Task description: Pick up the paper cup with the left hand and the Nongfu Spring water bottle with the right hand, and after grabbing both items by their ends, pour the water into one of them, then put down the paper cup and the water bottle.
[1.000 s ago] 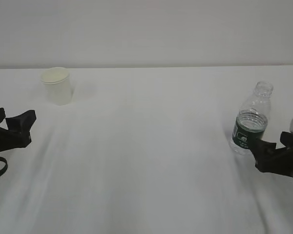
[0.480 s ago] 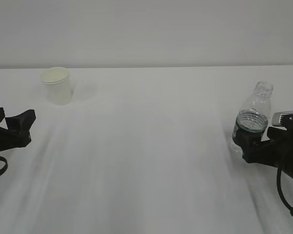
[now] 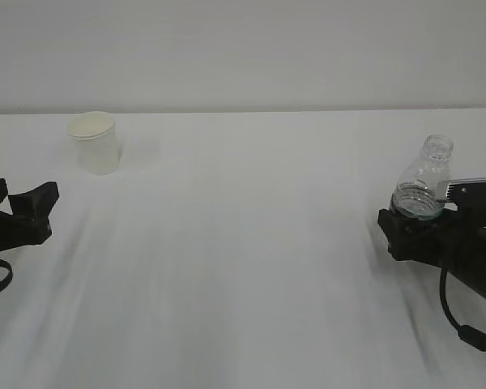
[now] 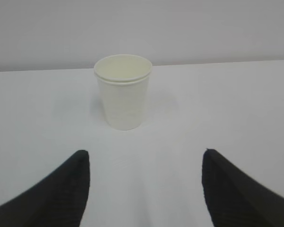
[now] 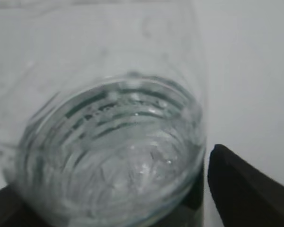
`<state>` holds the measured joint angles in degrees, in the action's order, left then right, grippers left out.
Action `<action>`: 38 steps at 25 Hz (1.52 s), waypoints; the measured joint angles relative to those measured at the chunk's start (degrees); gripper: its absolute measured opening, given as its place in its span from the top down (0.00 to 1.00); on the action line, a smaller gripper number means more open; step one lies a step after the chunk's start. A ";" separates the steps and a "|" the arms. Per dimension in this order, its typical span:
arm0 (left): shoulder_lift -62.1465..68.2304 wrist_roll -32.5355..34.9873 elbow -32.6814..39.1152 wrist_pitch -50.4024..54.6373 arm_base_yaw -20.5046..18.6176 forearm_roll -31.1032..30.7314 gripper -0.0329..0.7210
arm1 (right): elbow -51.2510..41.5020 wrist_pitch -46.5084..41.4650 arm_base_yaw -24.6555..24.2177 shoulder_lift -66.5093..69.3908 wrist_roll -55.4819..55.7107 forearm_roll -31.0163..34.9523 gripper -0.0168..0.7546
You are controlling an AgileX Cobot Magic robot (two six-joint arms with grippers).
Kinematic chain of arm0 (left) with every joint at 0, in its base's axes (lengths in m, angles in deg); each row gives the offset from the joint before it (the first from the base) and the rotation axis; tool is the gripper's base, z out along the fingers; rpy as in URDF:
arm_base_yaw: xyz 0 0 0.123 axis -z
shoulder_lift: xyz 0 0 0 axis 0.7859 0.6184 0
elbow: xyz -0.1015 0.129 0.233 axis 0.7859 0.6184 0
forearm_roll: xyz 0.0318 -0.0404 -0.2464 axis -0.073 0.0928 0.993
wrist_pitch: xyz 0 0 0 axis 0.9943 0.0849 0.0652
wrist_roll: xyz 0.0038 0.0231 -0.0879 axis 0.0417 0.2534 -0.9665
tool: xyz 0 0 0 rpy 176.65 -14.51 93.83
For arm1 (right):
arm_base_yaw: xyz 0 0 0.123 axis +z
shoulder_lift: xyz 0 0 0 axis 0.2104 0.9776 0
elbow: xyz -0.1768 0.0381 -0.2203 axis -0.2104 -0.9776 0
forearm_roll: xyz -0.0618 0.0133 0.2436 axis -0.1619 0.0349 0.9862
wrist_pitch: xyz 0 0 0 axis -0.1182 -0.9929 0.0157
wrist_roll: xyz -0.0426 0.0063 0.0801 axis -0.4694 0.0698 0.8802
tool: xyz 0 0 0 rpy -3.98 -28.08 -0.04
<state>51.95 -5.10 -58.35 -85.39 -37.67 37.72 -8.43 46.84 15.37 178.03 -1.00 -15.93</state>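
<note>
- You can see the paper cup [image 3: 94,142] far back on the left of the white table [image 3: 243,243]. It is small, plain white and a bit creamy inside, with a rolled rim.
- The cup stands straight up with its open mouth on top. It gets narrower toward the bottom.
- Your left hand [image 3: 20,215] sits low at the left edge, well apart from the cup. Its two black fingers [image 4: 52,194] are spread wide and hold nothing.
- The Nongfu Spring water bottle [image 3: 425,188] stands at the right side of the table. It is clear ribbed plastic with no cap.
- The bottle stands up tall, neck on top, leaning a little to the right.
- Water [image 5: 118,156] fills only the lower part.
- You cannot read any writing on the bottle here; the gripper hides the label.
- Your right hand [image 3: 421,235] is around the bottle's lower half. Its fingers are spread wide, one on each side of the bottle. They do not press on it.
</note>
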 joint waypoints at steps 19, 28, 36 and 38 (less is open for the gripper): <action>0.00 0.00 0.00 -0.10 0.00 0.00 0.24 | 1.39 0.00 0.00 0.38 0.34 -0.47 0.18; 0.00 0.00 0.00 -0.10 0.00 0.00 0.24 | 1.39 0.00 0.00 0.38 0.34 -0.68 0.27; 0.00 0.00 0.00 -0.10 0.00 0.00 0.24 | 1.39 0.18 0.00 0.38 0.34 -0.92 0.36; 0.00 0.00 0.00 -0.10 0.00 0.00 0.24 | 1.39 0.18 0.00 0.38 0.34 -0.92 0.36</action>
<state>51.95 -5.10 -58.35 -85.50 -37.67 37.72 -7.04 47.02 15.37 178.40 -0.66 -16.85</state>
